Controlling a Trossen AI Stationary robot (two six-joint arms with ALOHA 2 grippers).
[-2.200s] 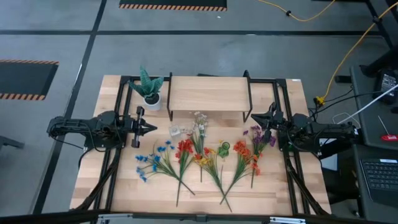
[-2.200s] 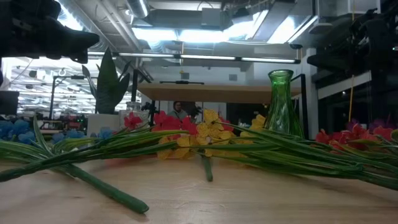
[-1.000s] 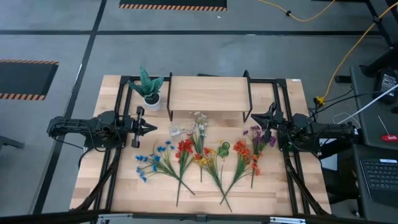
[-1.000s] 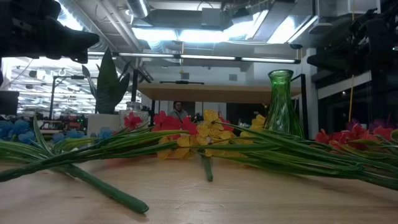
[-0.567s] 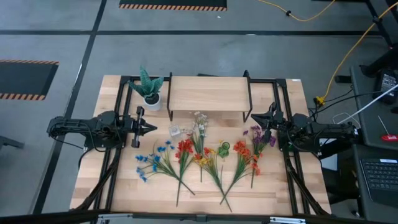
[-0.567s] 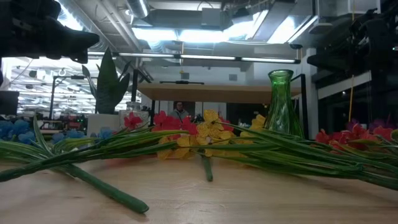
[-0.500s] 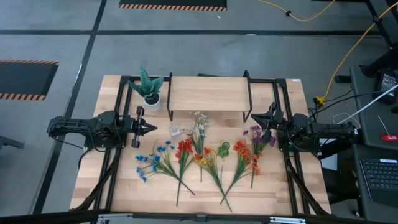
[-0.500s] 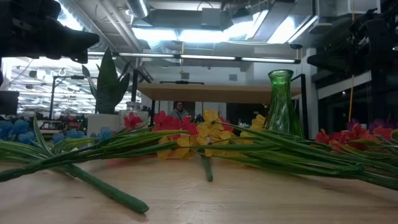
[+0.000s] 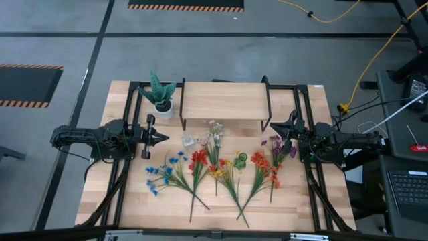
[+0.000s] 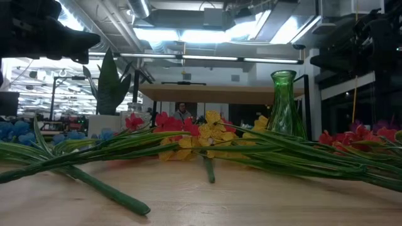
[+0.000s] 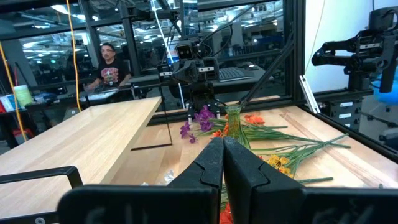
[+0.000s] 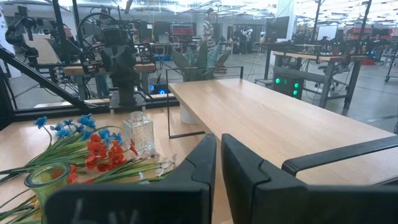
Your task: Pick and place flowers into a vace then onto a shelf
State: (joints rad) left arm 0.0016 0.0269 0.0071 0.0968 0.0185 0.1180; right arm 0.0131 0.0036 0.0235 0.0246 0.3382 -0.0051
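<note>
The flowers (image 9: 214, 169) lie fanned out on the tabletop, blooms toward the far side and stalks toward the near edge; they also show in the low view (image 10: 188, 147). A green glass vase (image 9: 241, 159) stands upright among them (image 10: 284, 103). The shelf (image 9: 224, 100) stands at the table's far side. My left gripper (image 9: 164, 137) hovers left of the flowers, shut and empty (image 11: 222, 152). My right gripper (image 9: 271, 128) hovers right of them near the shelf's right leg, shut and empty (image 12: 217, 149).
A spiky green plant in a white pot (image 9: 160, 95) stands left of the shelf. A small clear glass bottle (image 9: 188, 140) stands in front of the shelf (image 12: 138, 134). Black frame rails run along both table sides. A person (image 11: 109, 59) sits beyond the table.
</note>
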